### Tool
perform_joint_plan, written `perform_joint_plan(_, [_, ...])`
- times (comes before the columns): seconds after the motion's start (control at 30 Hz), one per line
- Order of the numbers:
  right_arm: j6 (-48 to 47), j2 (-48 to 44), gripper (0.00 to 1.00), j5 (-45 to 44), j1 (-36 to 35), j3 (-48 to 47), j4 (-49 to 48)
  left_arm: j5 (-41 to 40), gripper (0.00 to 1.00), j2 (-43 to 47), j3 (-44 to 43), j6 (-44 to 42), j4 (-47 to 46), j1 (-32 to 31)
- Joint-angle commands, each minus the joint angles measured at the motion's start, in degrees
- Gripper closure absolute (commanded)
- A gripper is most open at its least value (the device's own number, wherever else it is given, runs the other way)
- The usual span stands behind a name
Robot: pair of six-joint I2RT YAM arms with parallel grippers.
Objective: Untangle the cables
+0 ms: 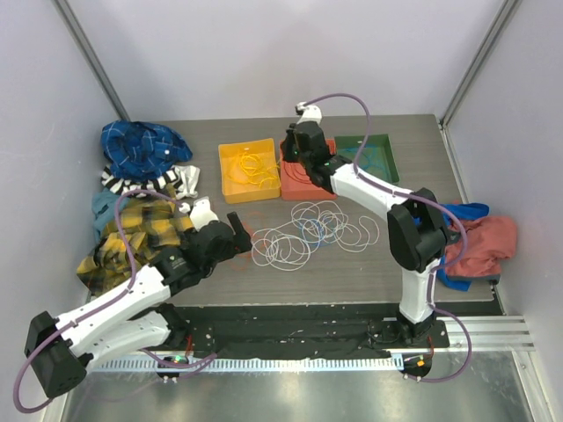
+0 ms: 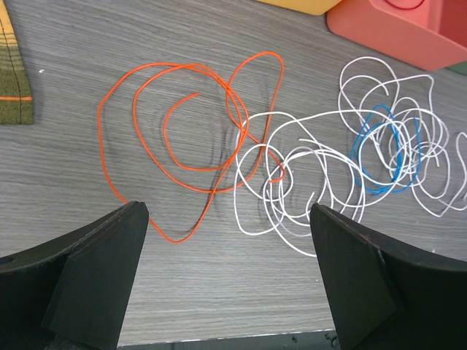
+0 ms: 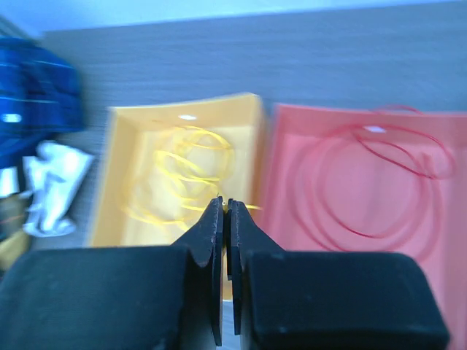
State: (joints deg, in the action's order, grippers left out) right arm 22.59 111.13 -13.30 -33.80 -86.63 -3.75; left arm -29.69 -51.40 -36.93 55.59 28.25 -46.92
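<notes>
— What's in the trays?
— The yellow tray (image 3: 117, 168) holds yellow cables (image 3: 182, 175). The red tray (image 3: 281, 182), at its 3 o'clock, holds a red cable (image 3: 372, 182).
— And the fingers?
— The right fingers (image 3: 215, 219) are pressed together above both trays. The left fingers (image 2: 109, 255) are spread wide, with loose cables (image 2: 292, 168) on the bench (image 2: 219, 306) at their 3 o'clock.

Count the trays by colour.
Yellow tray: 1
Red tray: 1
Green tray: 1
Total: 3
</notes>
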Motion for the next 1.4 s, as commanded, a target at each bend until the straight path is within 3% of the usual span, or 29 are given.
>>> perform_joint_plan(0.0, [-1.49,-0.13,0.99,1.34,-4.07,-7.39,-0.04,-0.81,0.01,2.88,0.98,2.06,1.28,-0.02])
perform_joint_plan(0.3, [-0.62,14.79,0.98,8.46,-8.38,-22.25,8.47,-2.56,0.01,7.89,1.77,2.77,5.85,-0.02])
perform_joint_plan(0.43, [0.44,17.01,0.55,8.29,-8.56,-23.94,9.99,-3.35,0.00,8.94,1.51,2.42,7.34,-0.02])
perform_joint_plan(0.6, [0.09,14.82,0.38,4.52,-8.74,-22.44,8.76,-3.53,0.00,9.03,1.16,2.33,7.61,-0.02])
perform_joint_plan(0.73, [-0.44,8.60,0.31,1.18,-8.74,-20.51,6.74,-4.23,0.00,9.21,0.54,2.41,7.87,-0.02])
perform_joint_plan(1.03, [0.44,-10.30,0.29,-3.04,-9.00,-8.75,5.16,-7.05,0.00,7.55,-1.39,1.36,7.70,0.07])
perform_joint_plan(1.23, [2.54,-27.09,0.29,-6.82,-10.76,10.30,4.10,-6.78,0.00,-3.95,-4.19,1.19,2.79,0.16])
perform_joint_plan(1.37, [4.65,-36.32,0.30,-7.53,-12.42,19.64,2.43,-9.06,0.00,-19.13,-10.52,-1.62,0.14,0.68])
